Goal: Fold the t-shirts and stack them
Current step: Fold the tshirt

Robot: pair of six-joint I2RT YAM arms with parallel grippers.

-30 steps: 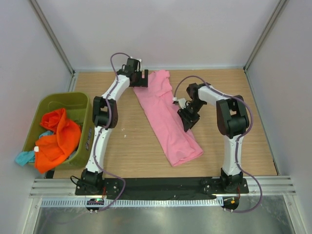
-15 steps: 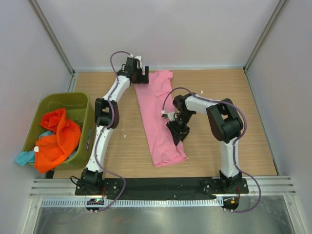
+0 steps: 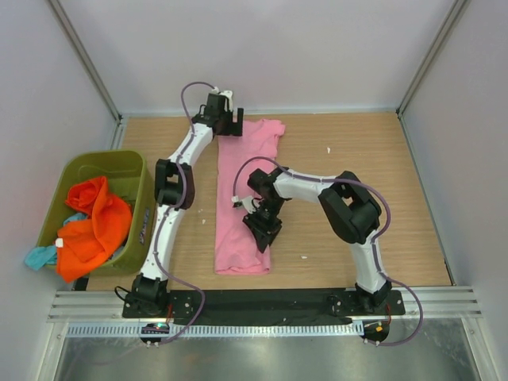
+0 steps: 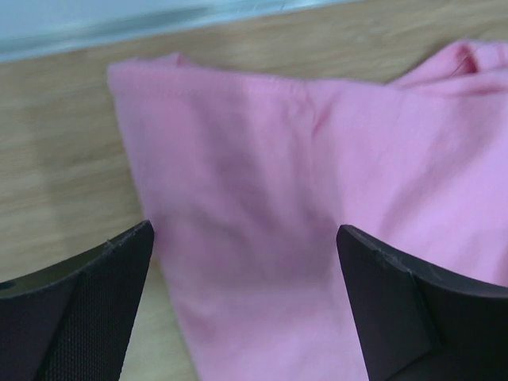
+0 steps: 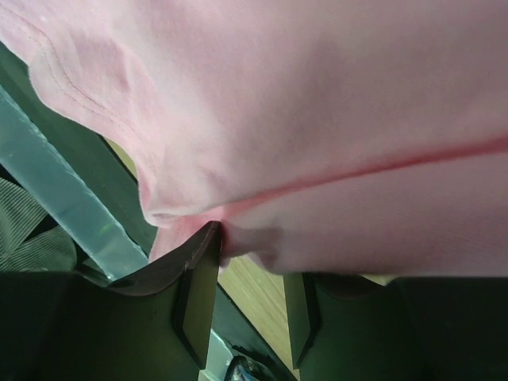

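Fabric of the pink shirt point(image 3: 230, 238) lay as a long, narrow strip on the tabletop point(image 3: 357, 159), running from the far edge toward the near one, between the two arms. Its far end spread wider, with a sleeve pointing right. Its near end finished in a fairly square hem just short of the black rail point(image 3: 262, 300) that carried the arm bases.

The right hand point(image 3: 262, 228) was low over the strip's right edge, in its nearer half, with its arm reaching leftward across the wood. It was part open at the pink shirt: the wrist view showed pink cloth against the left finger's tip and bare wood between the two fingers point(image 5: 198, 298), with a stitched hem hanging beside them.

The left hand point(image 3: 228, 129) sat at the far-left corner of the shirt, released, its fingers standing wide apart. Its wrist view showed a hemmed corner of pink cloth and bare wood between them; whether the tips touched the cloth could not be told.

Well to the left, beside the left arm, stood an olive bin point(image 3: 131, 163). Orange shirts point(image 3: 95, 226) were bunched inside it, and a teal shirt point(image 3: 38, 256) hung over its near-left rim
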